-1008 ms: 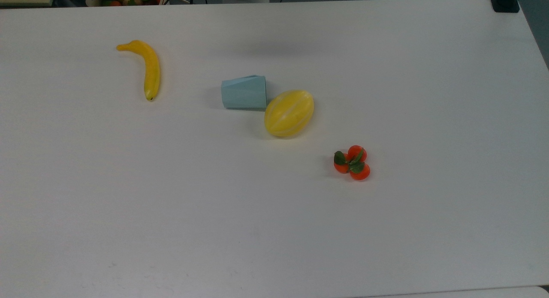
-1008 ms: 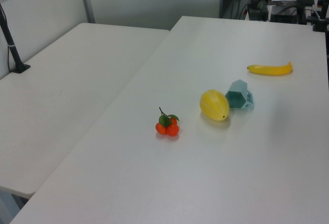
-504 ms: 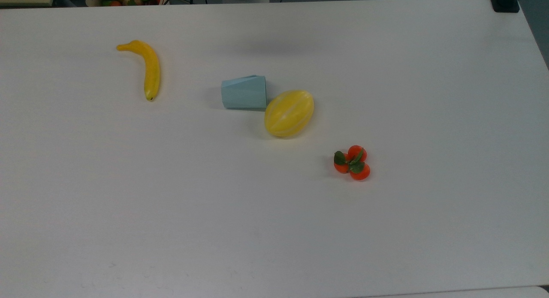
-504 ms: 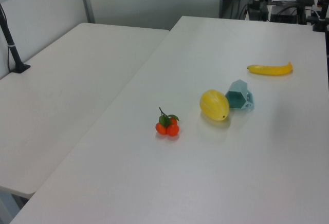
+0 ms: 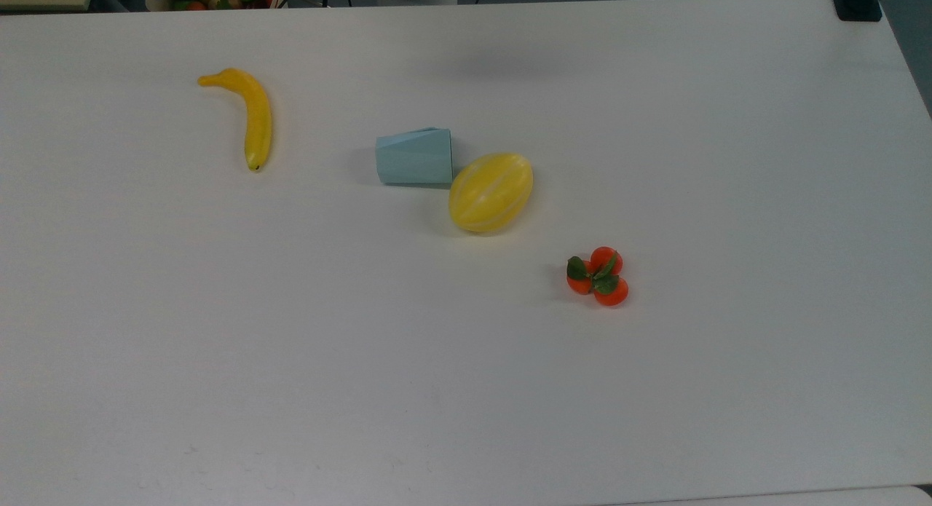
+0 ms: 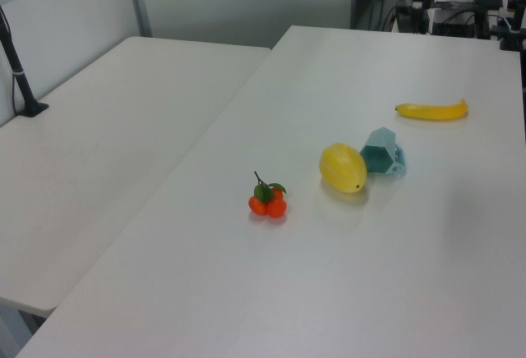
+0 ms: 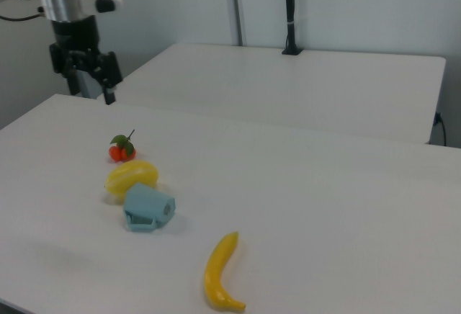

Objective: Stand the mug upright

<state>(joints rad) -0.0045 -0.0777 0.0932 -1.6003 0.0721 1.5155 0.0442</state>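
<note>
1. Right view, nearest: banana (image 7: 220, 272) on counter (image 7: 324, 206), unused.
2. Mug (image 7: 148, 208) on its side, touching melon (image 7: 132, 176), w/ handle facing near-left, so needs tipping up.
3. Farther: tomatoes (image 7: 122, 150).
4. Farthest: claw (image 7: 92, 83) raised far-left, fingers spread, holding nothing, prob. pre-approach.

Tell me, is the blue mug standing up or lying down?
Lying down: the mug rests on its side, open mouth facing sideways toward the melon.

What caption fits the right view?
Open gripper hangs high above a tipped mug, melon, tomatoes and banana.
</note>
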